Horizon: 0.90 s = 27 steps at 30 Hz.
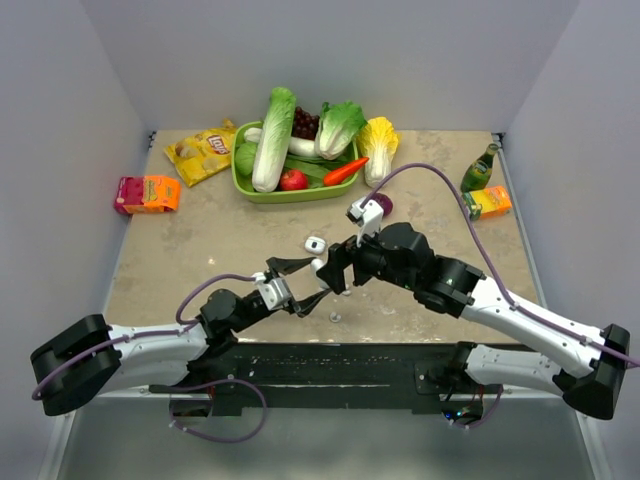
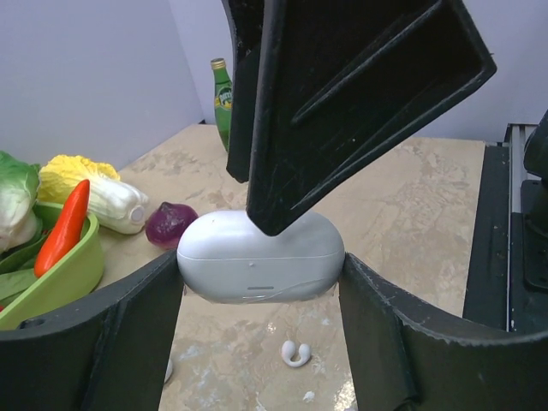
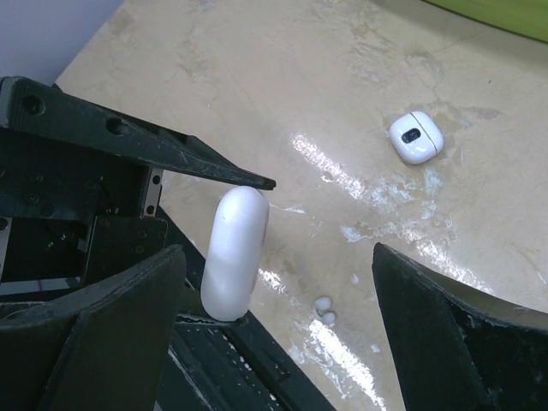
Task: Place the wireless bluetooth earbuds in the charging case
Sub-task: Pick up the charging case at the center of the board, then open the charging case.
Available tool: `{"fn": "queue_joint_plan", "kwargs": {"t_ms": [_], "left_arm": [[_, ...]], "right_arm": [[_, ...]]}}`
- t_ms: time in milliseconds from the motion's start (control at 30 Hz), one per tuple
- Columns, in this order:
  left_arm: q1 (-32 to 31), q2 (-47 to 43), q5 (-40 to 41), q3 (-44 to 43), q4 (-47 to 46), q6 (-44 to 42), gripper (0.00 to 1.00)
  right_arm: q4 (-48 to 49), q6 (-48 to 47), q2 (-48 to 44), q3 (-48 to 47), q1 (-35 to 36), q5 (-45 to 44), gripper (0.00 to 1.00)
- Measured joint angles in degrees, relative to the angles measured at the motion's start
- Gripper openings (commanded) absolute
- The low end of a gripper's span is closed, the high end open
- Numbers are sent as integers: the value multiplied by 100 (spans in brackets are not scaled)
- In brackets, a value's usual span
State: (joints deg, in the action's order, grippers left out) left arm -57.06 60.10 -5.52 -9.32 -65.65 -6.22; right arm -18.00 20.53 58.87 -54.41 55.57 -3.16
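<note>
The charging case (image 2: 257, 261) is a closed white pill-shaped box with a lid seam. It hangs above the table, and my left gripper (image 2: 259, 267) is shut on its two ends. From above, my right gripper (image 3: 278, 253) stands open astride the case (image 3: 233, 253), with one dark finger (image 2: 342, 111) tipped at the case's top. Two tiny white earbuds lie on the table below, one also seen in the right wrist view. In the top view both grippers meet over the table's front middle, left gripper (image 1: 310, 284) beside right gripper (image 1: 338, 268).
Another small white rounded box with a dark centre (image 3: 415, 137) lies on the table behind the grippers. At the back stands a green basket (image 1: 240, 182) of vegetables, with a chips bag (image 1: 200, 152), a red-orange box (image 1: 147, 193), a purple onion (image 1: 383, 204), a green bottle (image 1: 480, 168) and a juice box (image 1: 488, 202) around it.
</note>
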Motion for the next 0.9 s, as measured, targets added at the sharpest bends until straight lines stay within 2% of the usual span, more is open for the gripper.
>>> {"fn": "queue_joint_plan", "kwargs": {"t_ms": [267,900], "left_arm": [[-85,-7,116,-13,111,-96,0],[-153,-136,341,-11,205,-197,0]], "right_arm": [[-11,0,315,2,0,-17,93],[-4,120,210,42,37,-365,93]]}}
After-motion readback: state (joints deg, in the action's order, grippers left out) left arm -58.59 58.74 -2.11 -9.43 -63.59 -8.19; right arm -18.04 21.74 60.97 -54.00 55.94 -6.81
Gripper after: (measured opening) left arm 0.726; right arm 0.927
